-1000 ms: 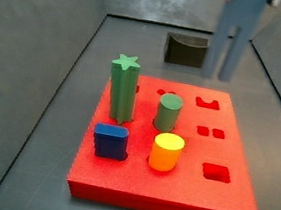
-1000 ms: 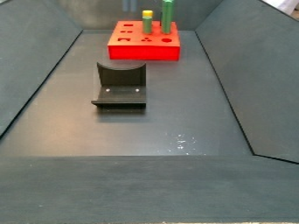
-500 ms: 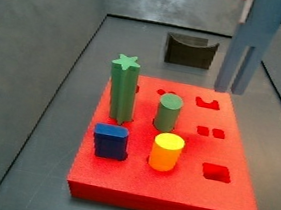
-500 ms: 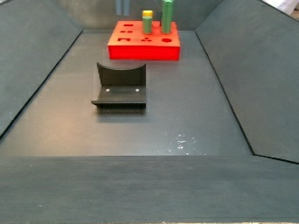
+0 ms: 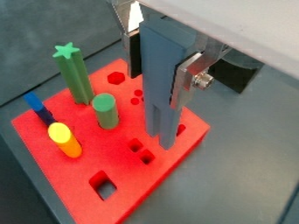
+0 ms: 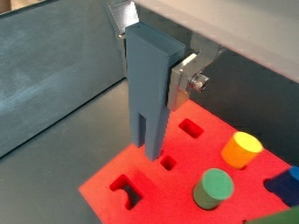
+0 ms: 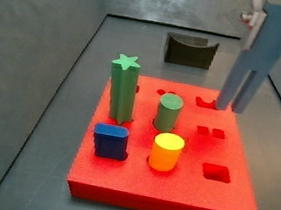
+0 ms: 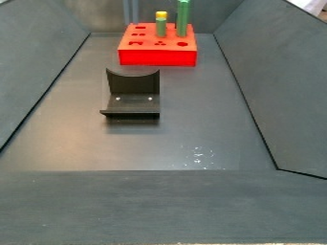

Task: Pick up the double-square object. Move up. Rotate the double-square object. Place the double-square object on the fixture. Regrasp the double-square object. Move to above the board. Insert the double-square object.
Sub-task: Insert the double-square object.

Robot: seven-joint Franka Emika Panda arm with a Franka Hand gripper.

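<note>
Board [image 7: 157,186] lies nearest in a side view, carrying a yellow peg [image 7: 165,152] and a blue block [image 7: 110,141] at its front, with a green cylinder [image 7: 170,113] and a green star post [image 7: 123,87] behind them. At about 2 o'clock from the cylinder, the bar [image 7: 251,70] hangs tilted, its lower end over the board's far right area near the cut-outs. Both wrist views show the gripper [image 5: 162,61] clamped on the bar [image 6: 149,92], one silver finger [image 6: 183,77] pressed to its side; the bar's tip hangs just above the red surface. The fixture [image 7: 190,51] stands beyond the board, well apart
</note>
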